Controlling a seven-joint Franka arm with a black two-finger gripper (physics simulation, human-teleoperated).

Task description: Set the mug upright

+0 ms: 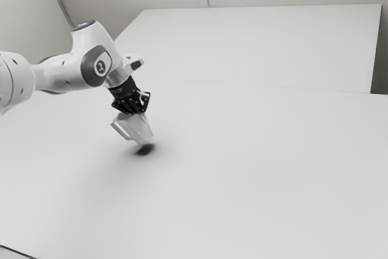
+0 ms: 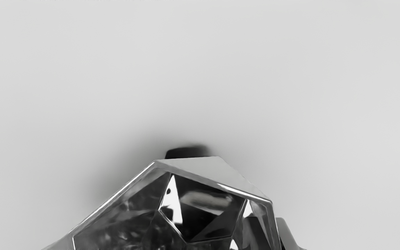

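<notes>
The mug (image 1: 140, 128) is in the gripper (image 1: 132, 113), over the counter (image 1: 273, 174), short of its far edge, towards the exterior view's left. Beyond that edge lies another flat surface (image 1: 260, 47).

A pale table (image 1: 260, 180), perhaps another tabletop (image 1: 260, 47) adjoining.

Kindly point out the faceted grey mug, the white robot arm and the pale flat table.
Faceted grey mug (image 2: 226, 174): wrist view, its outer wall.
White robot arm (image 1: 59, 72): exterior view, forearm.
Pale flat table (image 1: 254, 168): exterior view, bare top.
</notes>
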